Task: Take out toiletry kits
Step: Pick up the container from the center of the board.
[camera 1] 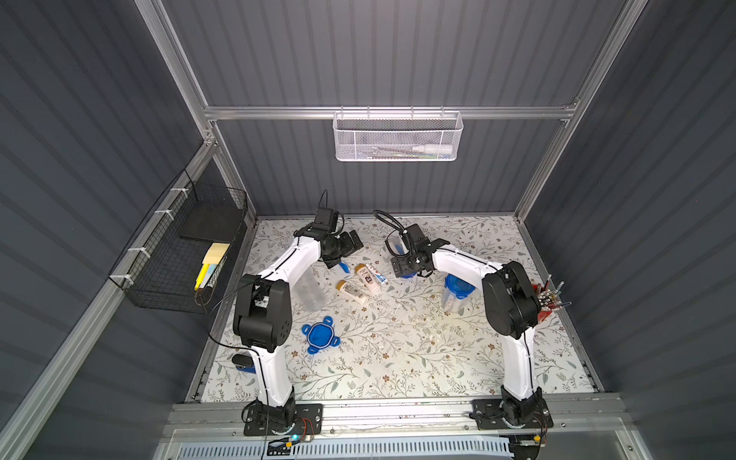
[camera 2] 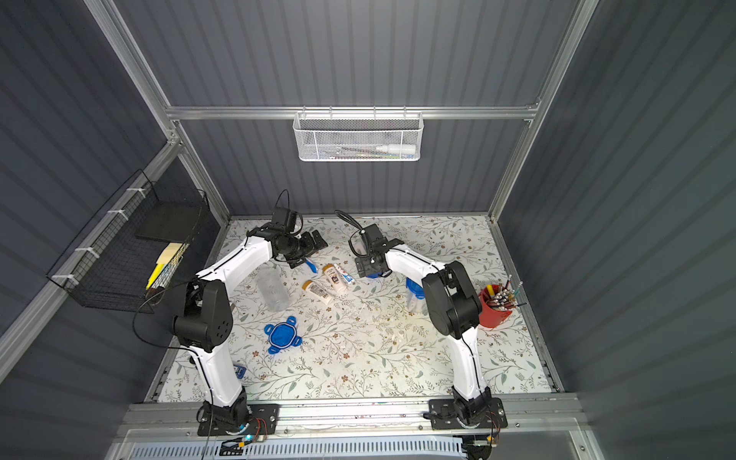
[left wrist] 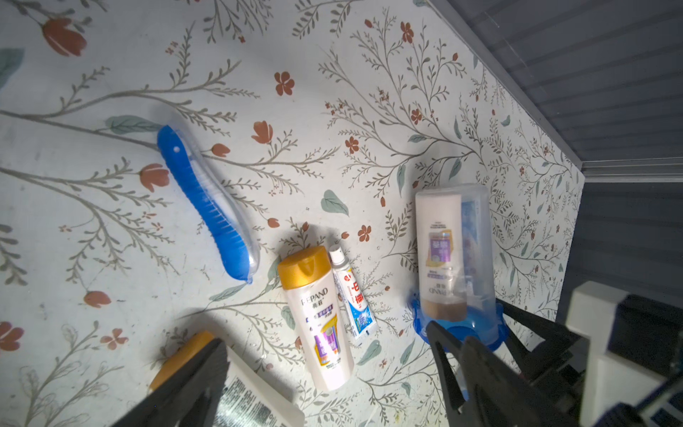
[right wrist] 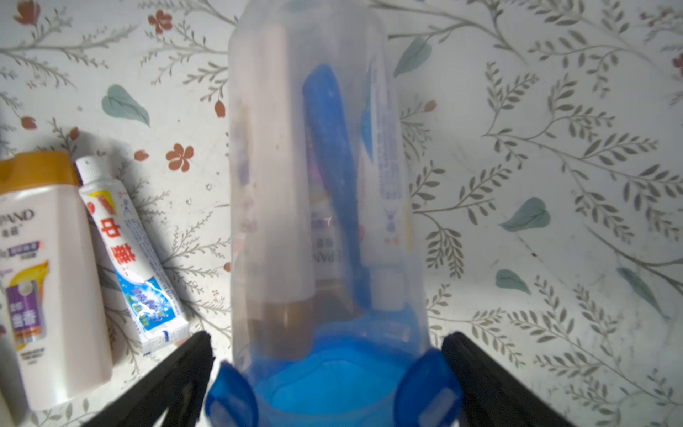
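Loose on the floral table [camera 1: 398, 358], far centre: a gold-capped white bottle [camera 1: 368, 278], a second bottle [camera 1: 353, 293], a toothpaste tube [camera 1: 376, 274] and a blue toothbrush [left wrist: 207, 199]. They lie flat, long axes far-left to near-right, caps far-left. The left gripper [left wrist: 325, 334] hovers above, fingers [left wrist: 192, 380] spread. Just right, a clear jar [right wrist: 325, 185] holds a kit [left wrist: 439, 236], caps toward its blue lid [right wrist: 332, 380]. The right gripper [right wrist: 327, 340] flanks that lid, fingers [right wrist: 480, 369] spread.
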Tool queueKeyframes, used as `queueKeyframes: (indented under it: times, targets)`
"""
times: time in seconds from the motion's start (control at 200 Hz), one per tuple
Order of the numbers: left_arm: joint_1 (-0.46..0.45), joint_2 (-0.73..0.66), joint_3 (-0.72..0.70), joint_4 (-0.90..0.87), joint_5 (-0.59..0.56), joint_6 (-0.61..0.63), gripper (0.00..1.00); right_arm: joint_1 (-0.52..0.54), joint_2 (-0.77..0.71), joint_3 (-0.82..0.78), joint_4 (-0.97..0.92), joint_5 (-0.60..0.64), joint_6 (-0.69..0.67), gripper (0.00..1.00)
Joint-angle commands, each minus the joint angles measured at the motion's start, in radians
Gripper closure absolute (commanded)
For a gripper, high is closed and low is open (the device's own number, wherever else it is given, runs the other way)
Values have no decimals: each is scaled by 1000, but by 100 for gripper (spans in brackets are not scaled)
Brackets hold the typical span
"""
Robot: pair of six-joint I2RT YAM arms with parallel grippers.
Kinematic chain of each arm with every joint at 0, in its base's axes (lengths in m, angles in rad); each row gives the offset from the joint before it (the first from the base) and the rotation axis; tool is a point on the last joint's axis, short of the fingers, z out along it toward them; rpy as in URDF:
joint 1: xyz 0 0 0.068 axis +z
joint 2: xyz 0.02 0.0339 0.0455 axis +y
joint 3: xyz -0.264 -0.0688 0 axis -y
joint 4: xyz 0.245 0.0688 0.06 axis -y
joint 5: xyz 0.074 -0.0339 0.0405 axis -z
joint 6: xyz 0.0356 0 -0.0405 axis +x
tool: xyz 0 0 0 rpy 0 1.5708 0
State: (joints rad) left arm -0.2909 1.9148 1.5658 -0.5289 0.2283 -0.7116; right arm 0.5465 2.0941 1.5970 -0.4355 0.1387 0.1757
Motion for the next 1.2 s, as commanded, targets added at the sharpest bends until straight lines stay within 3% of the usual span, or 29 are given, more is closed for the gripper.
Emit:
queueKeyframes:
  times: [0.0,0.11,0.6,0.755,0.926,1.086,1.191]
  targets:
    - [8,-36,-13,9,22,-8,1,2,21,-4,44,-17,25,1]
    - [8,-40,-18,6,23,-2,1,3,36,2,14,-9,71,1]
    - [7,6,-19,38,60,-15,1,4,-46,-198,205,83,115,1]
    - [7,-4,-20,33,58,-12,1,1,-80,-190,214,63,81,8]
    - [7,-11,-32,42,65,-14,1,-11,-108,-149,151,4,43,20]
    - [7,-22,-45,52,72,-14,1,-14,-144,-101,30,-57,23,19]
    - [7,-29,-49,53,77,-11,0,-19,-156,-21,-143,-110,14,20]
